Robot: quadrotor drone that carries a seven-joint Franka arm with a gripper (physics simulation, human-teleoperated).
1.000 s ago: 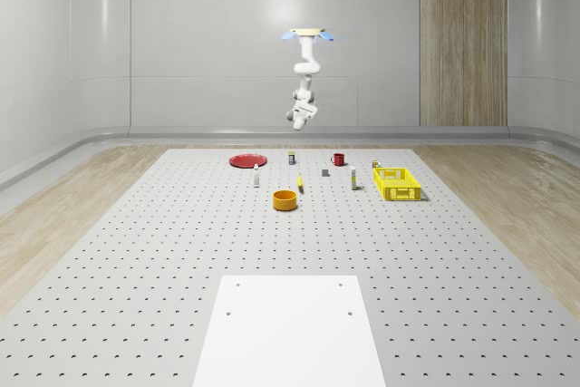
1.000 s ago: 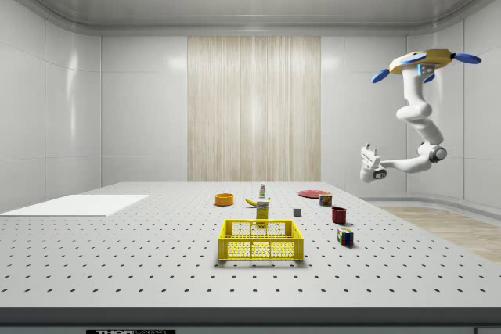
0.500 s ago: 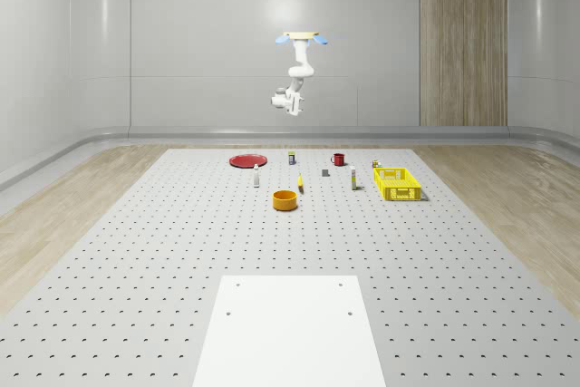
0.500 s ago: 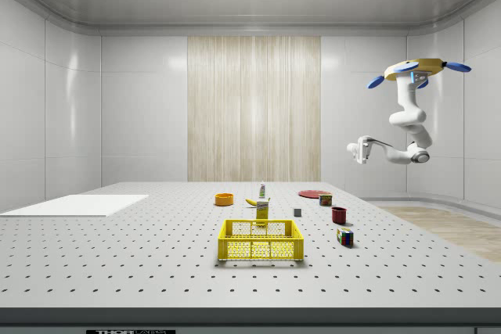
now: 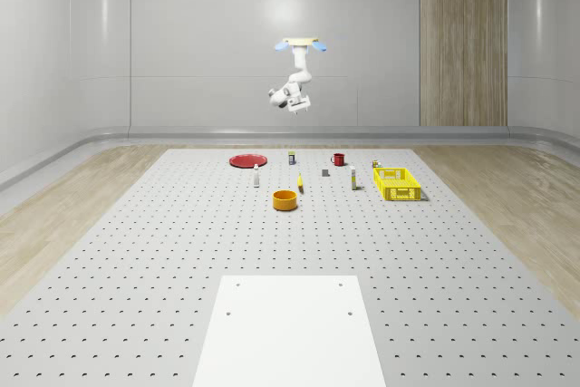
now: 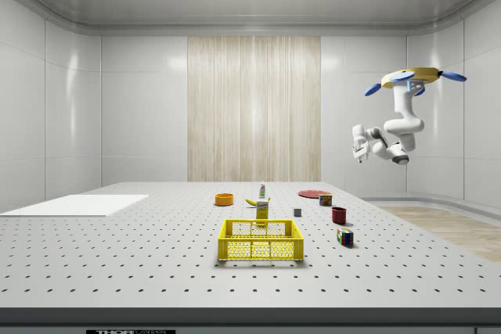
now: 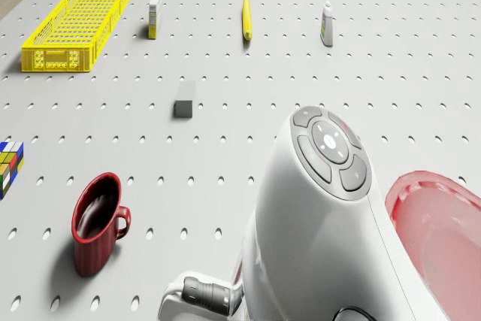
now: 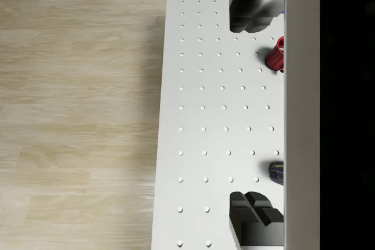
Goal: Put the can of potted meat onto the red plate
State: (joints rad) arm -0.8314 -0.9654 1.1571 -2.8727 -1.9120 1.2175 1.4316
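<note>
Potted meat can (image 5: 291, 159) stands on the table (image 5: 181, 251) beside the red plate (image 5: 246, 161), well below the tool (image 6: 358, 149), whose fingers are spread wide, empty. Drone (image 6: 412, 77) hovers above.

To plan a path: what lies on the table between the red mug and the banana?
A small grey block, seen in the drone view between the red mug and the banana.

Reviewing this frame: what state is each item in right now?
Drone: hovering high near the far edge of the table.
End effector: open, empty, in the air.
Potted meat can: standing on the table, off the plate.
Red plate: flat, nothing on it.
Red mug: upright.
Yellow crate: empty.
Bottle: upright.
Banana: lying flat.
</note>
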